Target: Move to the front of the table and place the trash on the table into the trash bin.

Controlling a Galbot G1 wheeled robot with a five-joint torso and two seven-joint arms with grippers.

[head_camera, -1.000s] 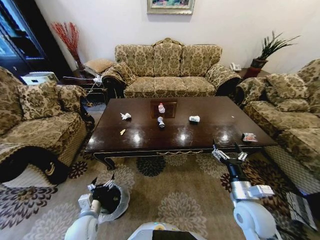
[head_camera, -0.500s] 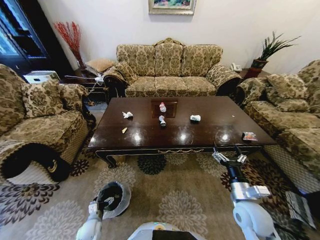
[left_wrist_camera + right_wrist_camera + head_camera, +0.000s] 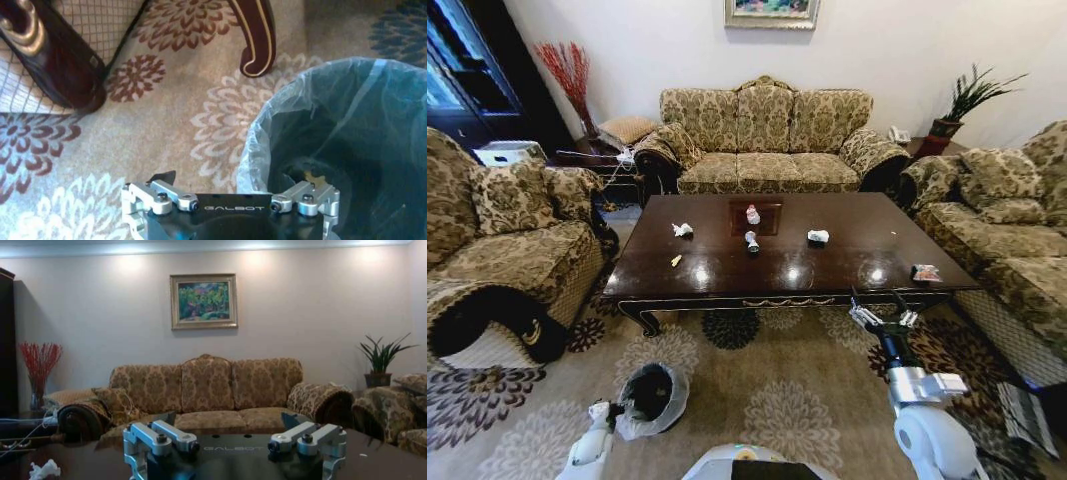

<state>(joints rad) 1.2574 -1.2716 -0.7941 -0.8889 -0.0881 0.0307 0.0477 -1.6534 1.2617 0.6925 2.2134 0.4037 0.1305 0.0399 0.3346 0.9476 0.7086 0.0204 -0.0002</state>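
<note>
The dark-brown table [image 3: 847,262] stands ahead of me. The trash on it: crumpled white paper [image 3: 682,229], a yellow scrap [image 3: 675,261], a red-white labelled bottle [image 3: 752,214], a second small bottle [image 3: 750,241], a white wrapper [image 3: 817,236] and a colourful packet [image 3: 925,272]. The bag-lined trash bin [image 3: 652,397] sits on the carpet at my lower left. My left gripper [image 3: 599,412] is open and empty, low beside the bin's rim [image 3: 267,145]. My right gripper [image 3: 882,318] is open and empty, level with the table's front edge, facing across the tabletop [image 3: 387,465].
Patterned sofas surround the table: one behind it [image 3: 767,140], an armchair on the left [image 3: 507,240], another sofa on the right [image 3: 1017,240]. A carved table leg [image 3: 257,40] stands near the bin. Floral carpet [image 3: 777,400] lies between me and the table.
My left arm has drawn back and down from over the bin to its near side. The camera shifted slightly. The right arm is nearly unchanged.
</note>
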